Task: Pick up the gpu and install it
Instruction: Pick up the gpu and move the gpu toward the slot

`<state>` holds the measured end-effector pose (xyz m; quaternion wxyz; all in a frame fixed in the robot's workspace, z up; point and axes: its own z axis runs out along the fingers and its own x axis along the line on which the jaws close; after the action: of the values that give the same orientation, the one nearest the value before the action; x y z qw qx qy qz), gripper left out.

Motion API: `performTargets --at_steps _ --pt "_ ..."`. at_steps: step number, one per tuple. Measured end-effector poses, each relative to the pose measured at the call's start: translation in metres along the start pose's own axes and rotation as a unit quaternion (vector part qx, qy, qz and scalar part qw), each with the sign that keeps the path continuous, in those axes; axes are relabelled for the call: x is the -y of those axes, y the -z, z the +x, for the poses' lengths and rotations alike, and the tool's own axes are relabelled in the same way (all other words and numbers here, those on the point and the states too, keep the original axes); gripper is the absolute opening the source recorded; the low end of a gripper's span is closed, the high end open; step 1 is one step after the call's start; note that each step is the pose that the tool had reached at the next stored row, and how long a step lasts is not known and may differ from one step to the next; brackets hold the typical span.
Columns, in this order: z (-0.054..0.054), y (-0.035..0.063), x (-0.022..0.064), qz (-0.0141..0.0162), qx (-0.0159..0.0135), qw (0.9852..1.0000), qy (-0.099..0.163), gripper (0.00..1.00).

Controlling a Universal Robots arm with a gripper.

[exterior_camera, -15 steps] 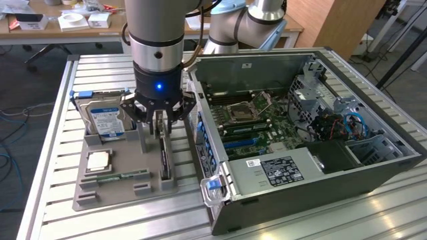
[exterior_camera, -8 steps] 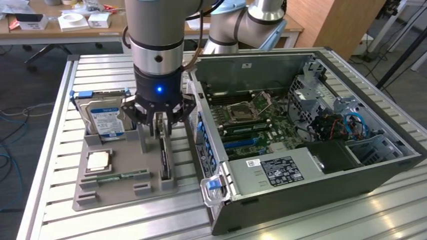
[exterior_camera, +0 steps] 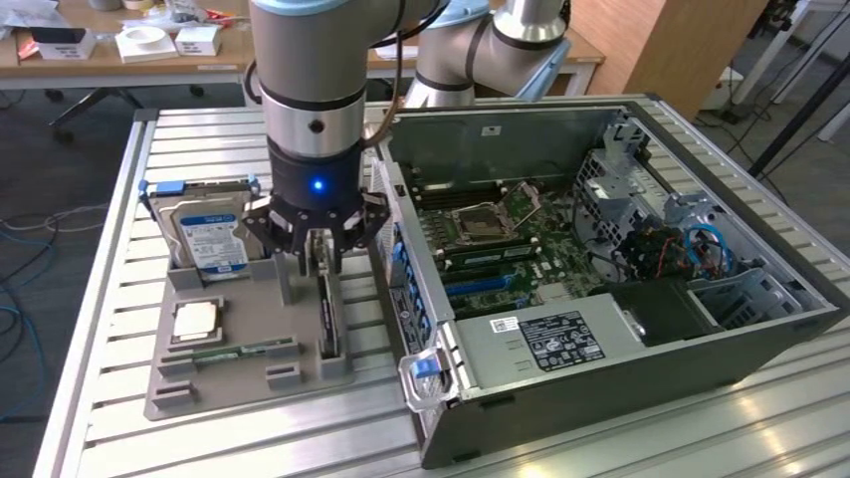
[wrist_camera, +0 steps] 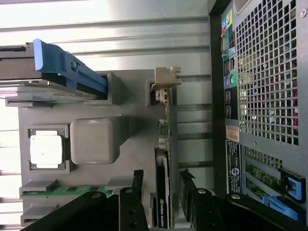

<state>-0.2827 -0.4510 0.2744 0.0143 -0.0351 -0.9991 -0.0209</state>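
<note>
The gpu (exterior_camera: 328, 321) stands on edge in a slot of the grey holder tray (exterior_camera: 179, 390). It is a thin black card (wrist_camera: 162, 144) with a silver end bracket (wrist_camera: 166, 79). My gripper (exterior_camera: 318, 249) hangs directly over its near end, open. In the wrist view the gripper (wrist_camera: 162, 185) straddles the card, one finger (wrist_camera: 137, 185) on each side with a gap to the card. Nothing is held. The open computer case (exterior_camera: 743, 329) lies beside the tray on the exterior view's right, its motherboard (exterior_camera: 512, 244) exposed.
The tray also holds a silver hard drive (exterior_camera: 206, 234) with blue rails (wrist_camera: 67, 67), a processor (exterior_camera: 195, 319) and a green memory stick (exterior_camera: 233, 352). The case's rear panel (wrist_camera: 262, 86) lies close beside the card. Desks with boxes stand behind the slatted table (exterior_camera: 106, 299).
</note>
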Motion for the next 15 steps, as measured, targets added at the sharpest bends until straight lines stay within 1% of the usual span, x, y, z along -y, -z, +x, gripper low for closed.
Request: performTargets --at_steps 4,13,15 --pt "0.000 -0.0006 0.0002 0.0001 -0.0001 1.0000 0.001 0.43" --pt "-0.001 -0.0002 0.0102 0.0000 -0.0001 1.0000 0.001 0.43" --pt "-0.001 -0.0001 0.0109 0.0001 -0.0001 1.0000 0.001 0.43"
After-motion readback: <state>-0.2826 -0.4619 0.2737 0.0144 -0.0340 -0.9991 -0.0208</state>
